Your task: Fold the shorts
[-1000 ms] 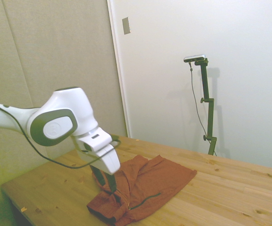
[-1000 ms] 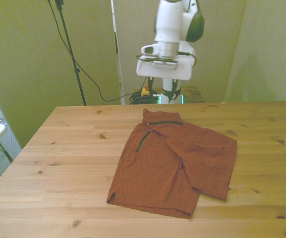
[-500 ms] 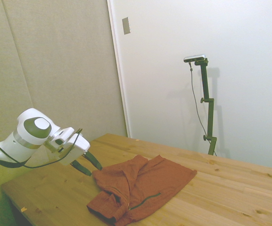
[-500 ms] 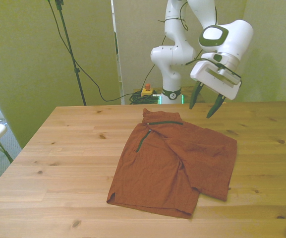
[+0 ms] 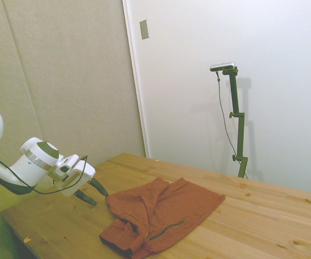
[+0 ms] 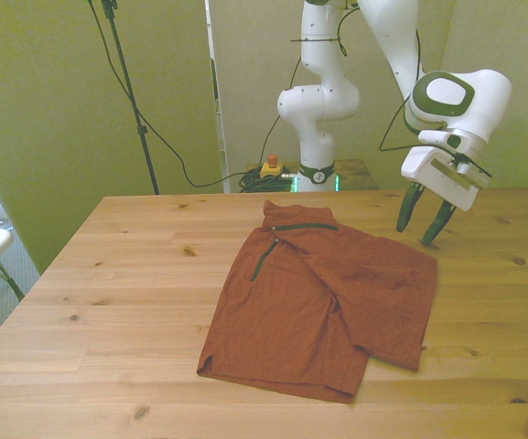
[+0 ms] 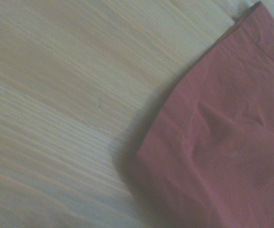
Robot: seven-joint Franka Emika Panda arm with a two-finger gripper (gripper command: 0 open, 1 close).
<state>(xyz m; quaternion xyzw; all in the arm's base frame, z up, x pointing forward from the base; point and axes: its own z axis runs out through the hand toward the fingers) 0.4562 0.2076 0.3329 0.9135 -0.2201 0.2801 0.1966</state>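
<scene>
**Gripper swung off the waistband to the shorts' outer corner**

The shorts [image 6: 323, 306] lie flat near the middle of the table [image 6: 108, 293], wrinkled, waistband toward the far edge, the two legs toward the near edge. The dark zipper line [image 6: 264, 258] runs down from the waistband on the front view's left half. One leg already overlaps the other along a diagonal crease, so the garment looks partly gathered but not yet squared into a fold. In the side view the shorts [image 5: 160, 216] sit bunched at the waistband end, and nothing is lifting them.

The change: a second ago the gripper stood directly over the waistband; half a second ago it had swung out toward the front view's right; now it sits lower and further out. The gripper [image 6: 425, 224] hangs just beside the upper corner of the shorts on the front view's right, tilted, fingers spread apart and holding nothing. The shorts themselves have not shifted across the three moments.

The wrist view shows a hem corner of the shorts [image 7: 222, 142] lying on bare wood, with no fabric raised.

Judgement: this is a reposition, not a fold stroke. The arm appears to be lining up on that corner for a pinch. The fold proper remains to be done.
</scene>
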